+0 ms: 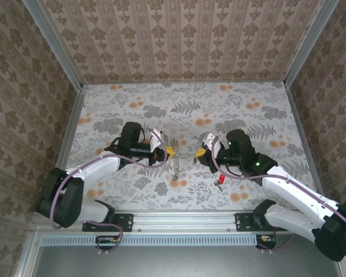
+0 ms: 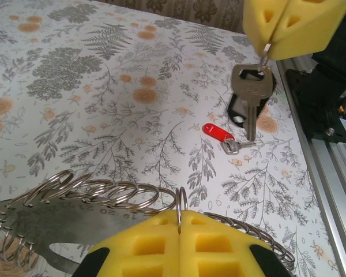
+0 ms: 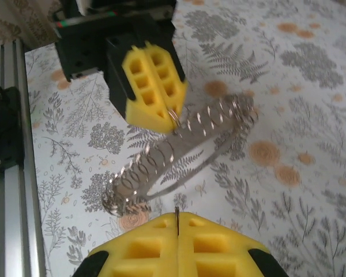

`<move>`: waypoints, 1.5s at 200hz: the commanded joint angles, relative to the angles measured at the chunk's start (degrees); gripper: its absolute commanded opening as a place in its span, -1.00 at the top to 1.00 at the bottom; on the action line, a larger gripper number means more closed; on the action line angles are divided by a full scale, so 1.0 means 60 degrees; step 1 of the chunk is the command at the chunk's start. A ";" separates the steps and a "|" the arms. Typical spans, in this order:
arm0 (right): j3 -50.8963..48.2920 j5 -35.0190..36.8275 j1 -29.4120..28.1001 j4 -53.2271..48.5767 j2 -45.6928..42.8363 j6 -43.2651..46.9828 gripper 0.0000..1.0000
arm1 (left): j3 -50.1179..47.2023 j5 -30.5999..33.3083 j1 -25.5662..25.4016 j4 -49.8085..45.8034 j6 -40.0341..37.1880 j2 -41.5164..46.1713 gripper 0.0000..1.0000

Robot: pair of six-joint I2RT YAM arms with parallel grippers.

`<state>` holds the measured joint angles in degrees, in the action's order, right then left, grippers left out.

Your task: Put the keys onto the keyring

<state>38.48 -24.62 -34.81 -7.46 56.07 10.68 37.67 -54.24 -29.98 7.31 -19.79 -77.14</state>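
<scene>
Wallpapered walls box in a floral desk. Left fingers pinch shut on the coiled keyring. Right fingers clamp a hanging silver key by its loop. A red-tagged key lies on the desk.

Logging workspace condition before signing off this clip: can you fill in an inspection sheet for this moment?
Surface: floral-print table cover, nothing spilled.
Job's things: silvery row of wire rings on a flat metal strip, held by one ring; silver metal key hanging from a small ring; red-tagged key lying on the table; black plastic piece behind the silver key, hanging or resting unclear.
Clutter: nothing seen.
Grippers: left gripper jaws shut on one wire ring; right gripper jaws shut on the silver key's small ring.
Cables: purple cables along both arms.
Surroundings: patterned wallpaper walls; aluminium rail at the near edge.
</scene>
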 commanded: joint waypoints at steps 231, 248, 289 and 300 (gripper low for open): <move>0.0648 0.0357 -0.1098 0.3353 0.3038 0.0128 1.00 | 0.0545 -0.0232 -0.0365 0.0106 -0.0449 -0.0287 1.00; 0.0633 0.0568 -0.1113 0.3409 0.3102 0.0124 1.00 | 0.0562 -0.0259 -0.0365 0.0035 -0.0493 -0.0296 1.00; 0.0570 0.1468 -0.1163 0.3500 0.3075 0.0038 1.00 | 0.0591 -0.0257 -0.0380 -0.0074 -0.0583 -0.0291 1.00; 0.0538 0.1690 -0.1181 0.3500 0.3048 0.0015 1.00 | 0.0605 -0.0219 -0.0394 -0.0089 -0.0596 -0.0293 1.00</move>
<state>40.56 -19.38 -41.54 11.20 74.00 11.75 39.11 -53.39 -31.83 6.85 -21.41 -78.83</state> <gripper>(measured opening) 0.067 0.042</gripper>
